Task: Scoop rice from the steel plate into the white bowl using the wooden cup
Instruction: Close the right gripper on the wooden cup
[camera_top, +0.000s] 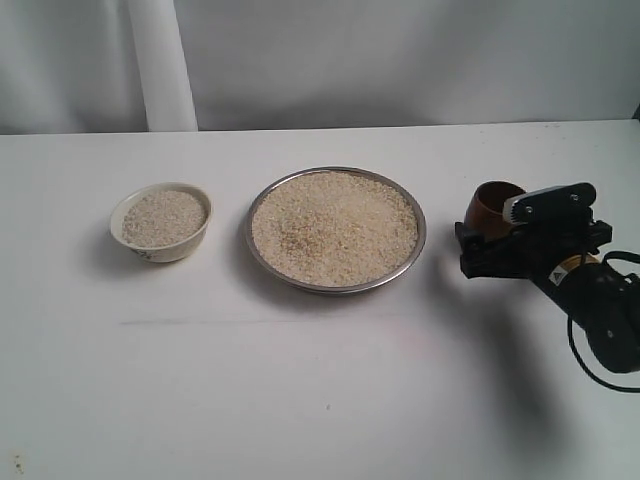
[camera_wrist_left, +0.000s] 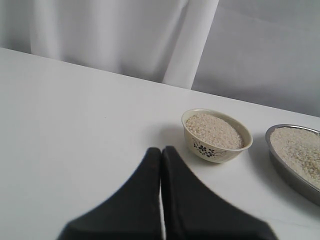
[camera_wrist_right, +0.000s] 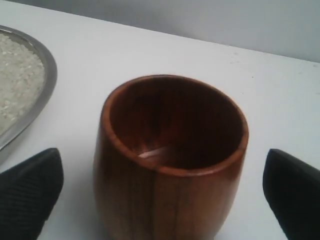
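On the tabletop (camera_top: 300, 400), the steel plate (camera_top: 336, 289) is lying central; the wooden cup (camera_wrist_right: 170, 200) is standing upright near it, between the right jaws, which are gaping apart, untouching. The left jaws are pressing together. Squeezing the cup's belly evenly is looking safest.

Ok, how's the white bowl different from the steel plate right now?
The white bowl is small, deep cream ceramic with a dark flower pattern; the steel plate is wide, shallow, plain shiny metal. The bowl sits left of the plate in the exterior view. Both stand upright, filled with rice.
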